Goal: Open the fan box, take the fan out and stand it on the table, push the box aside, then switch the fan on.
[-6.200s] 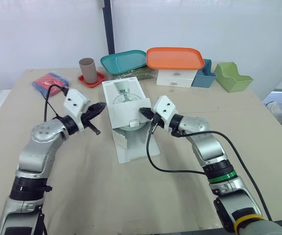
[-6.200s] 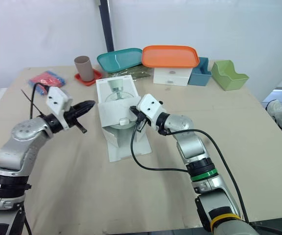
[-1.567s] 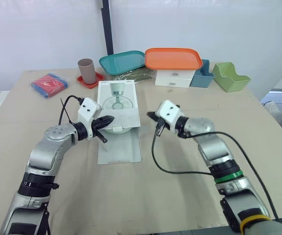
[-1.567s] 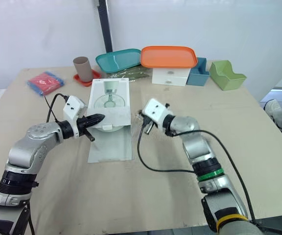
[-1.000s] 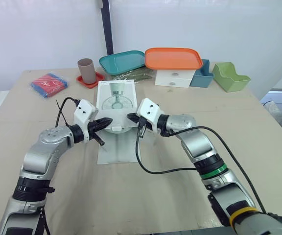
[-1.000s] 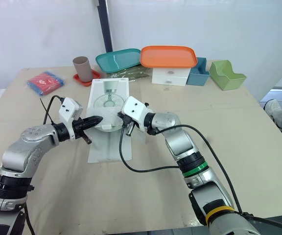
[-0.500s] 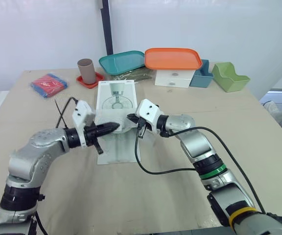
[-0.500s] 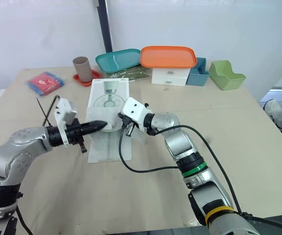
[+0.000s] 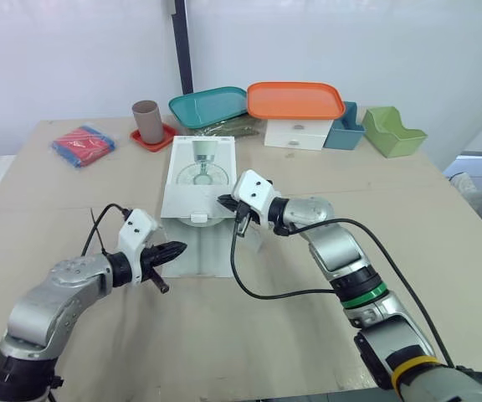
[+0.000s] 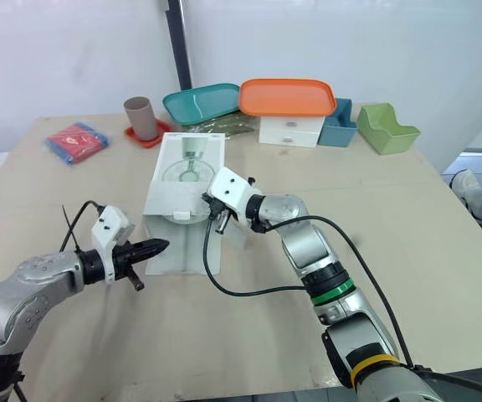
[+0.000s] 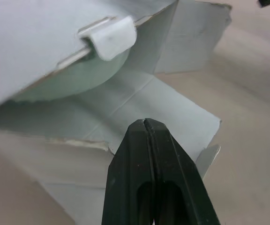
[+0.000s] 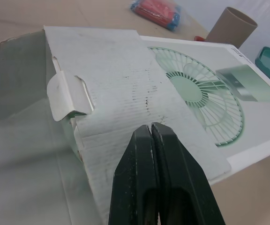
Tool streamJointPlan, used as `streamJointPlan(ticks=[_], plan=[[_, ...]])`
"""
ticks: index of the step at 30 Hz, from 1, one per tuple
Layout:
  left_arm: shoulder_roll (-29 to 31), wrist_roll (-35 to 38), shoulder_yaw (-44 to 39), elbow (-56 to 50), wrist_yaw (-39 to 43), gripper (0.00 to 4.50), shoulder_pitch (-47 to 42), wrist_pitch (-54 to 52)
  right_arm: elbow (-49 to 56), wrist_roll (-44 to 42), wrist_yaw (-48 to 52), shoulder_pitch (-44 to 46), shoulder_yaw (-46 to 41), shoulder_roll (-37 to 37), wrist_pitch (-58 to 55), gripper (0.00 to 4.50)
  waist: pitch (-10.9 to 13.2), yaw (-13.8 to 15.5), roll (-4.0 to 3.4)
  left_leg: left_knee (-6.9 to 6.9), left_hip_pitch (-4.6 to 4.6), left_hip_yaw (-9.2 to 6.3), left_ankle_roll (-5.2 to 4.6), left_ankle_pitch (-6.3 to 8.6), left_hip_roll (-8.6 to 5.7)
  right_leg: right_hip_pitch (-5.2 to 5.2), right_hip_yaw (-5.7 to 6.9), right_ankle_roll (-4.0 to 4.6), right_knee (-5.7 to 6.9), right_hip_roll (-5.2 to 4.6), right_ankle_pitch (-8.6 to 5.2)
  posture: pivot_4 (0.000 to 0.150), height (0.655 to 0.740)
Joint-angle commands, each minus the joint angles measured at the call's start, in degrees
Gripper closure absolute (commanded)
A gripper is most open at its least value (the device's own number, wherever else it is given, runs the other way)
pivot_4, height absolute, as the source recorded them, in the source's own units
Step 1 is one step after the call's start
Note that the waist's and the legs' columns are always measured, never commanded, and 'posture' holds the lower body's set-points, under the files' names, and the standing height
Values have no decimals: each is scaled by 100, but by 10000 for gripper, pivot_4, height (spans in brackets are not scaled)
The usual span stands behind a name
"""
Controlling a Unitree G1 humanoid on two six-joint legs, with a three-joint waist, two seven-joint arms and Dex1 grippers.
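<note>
Fan box (image 9: 197,180) is lying flat on the table (image 9: 308,318), its near flap (image 9: 207,255) open.
Left gripper (image 9: 178,249) is hovering at the flap's left edge, fingers pressed together, empty; right gripper (image 9: 223,201) is pointing at the box's near right corner, fingers together too.

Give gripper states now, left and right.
Left gripper: shut, empty, near the fan box.
Right gripper: shut, empty, at the fan box.
</note>
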State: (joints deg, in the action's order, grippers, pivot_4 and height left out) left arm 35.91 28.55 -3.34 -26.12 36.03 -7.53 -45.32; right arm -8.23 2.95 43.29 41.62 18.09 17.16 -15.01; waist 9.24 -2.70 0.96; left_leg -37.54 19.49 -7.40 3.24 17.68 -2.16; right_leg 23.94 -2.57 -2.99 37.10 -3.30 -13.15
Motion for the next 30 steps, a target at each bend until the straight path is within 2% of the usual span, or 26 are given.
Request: streamJointPlan(ticks=[1, 7, 16, 25, 30], plan=[[81, -230, -441, -190, -409, 45000, 305, 60, 46, 11, 43, -64, 10, 33, -22, 44595, 0, 1, 0, 0, -3, 0, 0, 0, 0, -2, 0, 1, 0, 0, 0, 1500, 7400], [-103, -427, -814, -64, -889, 45000, 471, 243, -5, 6, 106, -55, 46, 14, 40, 44595, -1, 4, 1, 0, -1, -1, 0, 0, 0, -3, 1, 1, -2, 0, 0, 1500, 7400], [-400, -476, -1200, 444, -1291, 45000, 183, 372, -71, 9, 164, 4, 63, 8, 123, 44595, -1, 5, 2, 2, -1, -1, 0, 0, 0, -2, 3, 1, -3, 0, 0, 1500, 7400], [-749, -524, -855, 1243, -1322, 45000, -728, 512, -65, -4, 192, 36, 72, -33, 156, 44595, -4, 8, 8, 1, 0, -2, 2, -1, -2, -2, 4, 2, -3, -2, 1, 1500, 7400], [-1022, -437, -764, 1508, -1249, 45000, -951, 465, 31, -8, 225, -6, 73, -34, 112, 44595, -6, -1, 10, 2, 1, 0, 5, -2, -1, 2, 3, 2, -4, -1, 1, 1500, 7400]])
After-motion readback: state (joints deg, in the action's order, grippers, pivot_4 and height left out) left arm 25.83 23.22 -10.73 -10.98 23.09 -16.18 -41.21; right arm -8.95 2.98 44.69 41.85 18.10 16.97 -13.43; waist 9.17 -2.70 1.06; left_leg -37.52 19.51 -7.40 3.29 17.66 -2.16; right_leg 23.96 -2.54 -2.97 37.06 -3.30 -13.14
